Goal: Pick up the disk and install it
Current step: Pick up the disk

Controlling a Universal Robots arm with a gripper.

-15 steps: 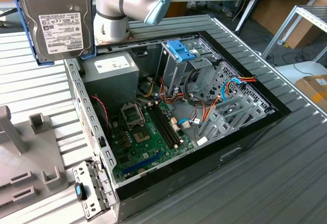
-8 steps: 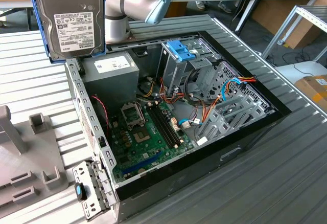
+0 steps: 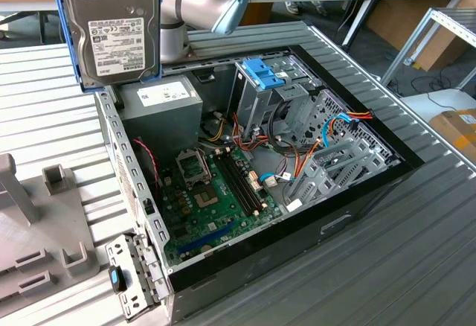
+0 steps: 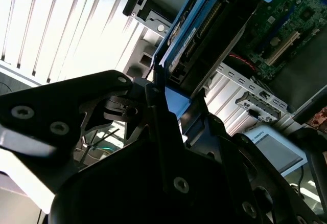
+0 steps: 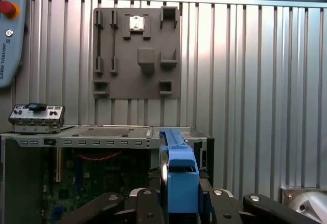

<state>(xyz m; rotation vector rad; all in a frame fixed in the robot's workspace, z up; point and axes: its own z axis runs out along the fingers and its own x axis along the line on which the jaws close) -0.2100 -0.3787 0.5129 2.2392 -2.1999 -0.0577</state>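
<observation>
Holds hard drive (image 3: 111, 32) clamped by its blue rail in gripper (image 5: 181, 203), long axis upright, above power supply (image 3: 160, 99) corner of computer case (image 3: 357, 199); hangs well apart from drive cage (image 3: 256, 91), toward exterior view's left.

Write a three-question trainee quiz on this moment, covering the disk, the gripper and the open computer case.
1. True or false: the disk already sits inside the computer case.
2. The plastic along the disk's edge is: A red, B blue, C yellow.
3. Fill in: the gripper has its jaws shut on the ____.

Key
1. False: in the exterior view the disk is held aloft, outside the case.
2. B.
3. disk.
</observation>
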